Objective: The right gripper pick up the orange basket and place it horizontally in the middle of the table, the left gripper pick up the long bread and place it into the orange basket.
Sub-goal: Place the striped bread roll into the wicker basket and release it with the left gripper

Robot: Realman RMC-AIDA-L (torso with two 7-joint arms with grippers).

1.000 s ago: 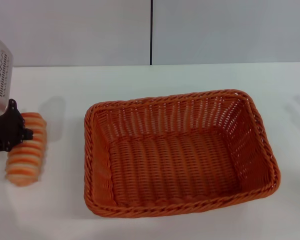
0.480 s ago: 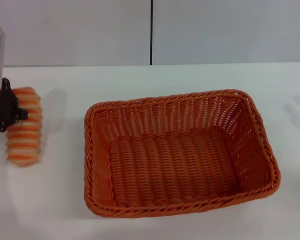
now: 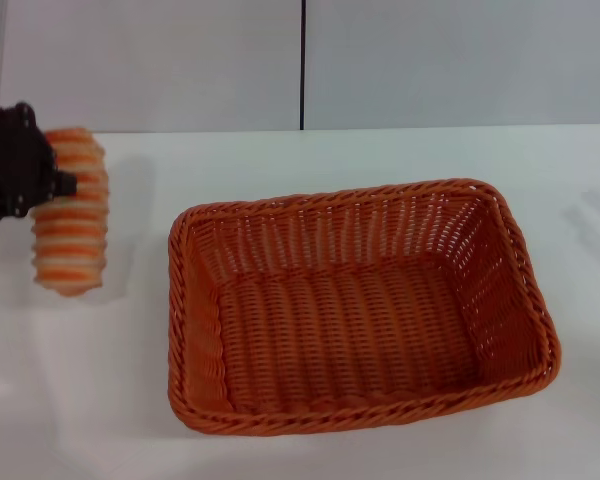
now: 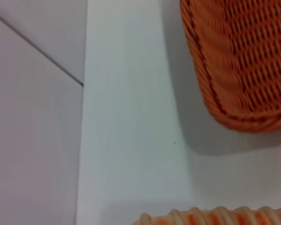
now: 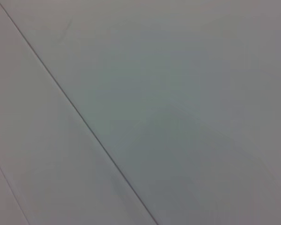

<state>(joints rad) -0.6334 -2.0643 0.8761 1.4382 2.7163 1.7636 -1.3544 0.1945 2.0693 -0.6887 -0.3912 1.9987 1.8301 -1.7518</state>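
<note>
The orange basket (image 3: 360,305) lies lengthwise across the middle of the white table (image 3: 100,400), empty inside. At the far left, my left gripper (image 3: 42,185) is shut on the long bread (image 3: 72,215), a loaf striped orange and cream, which hangs above the table left of the basket. The left wrist view shows the long bread's edge (image 4: 215,216) and a corner of the orange basket (image 4: 239,61). My right gripper is out of view; its wrist view shows only a grey wall.
A grey wall panel with a dark vertical seam (image 3: 302,65) stands behind the table. Bare white tabletop (image 4: 131,117) lies between the bread and the basket.
My left gripper has lifted the long bread off the table and carried it up and slightly right. The basket has not moved.
</note>
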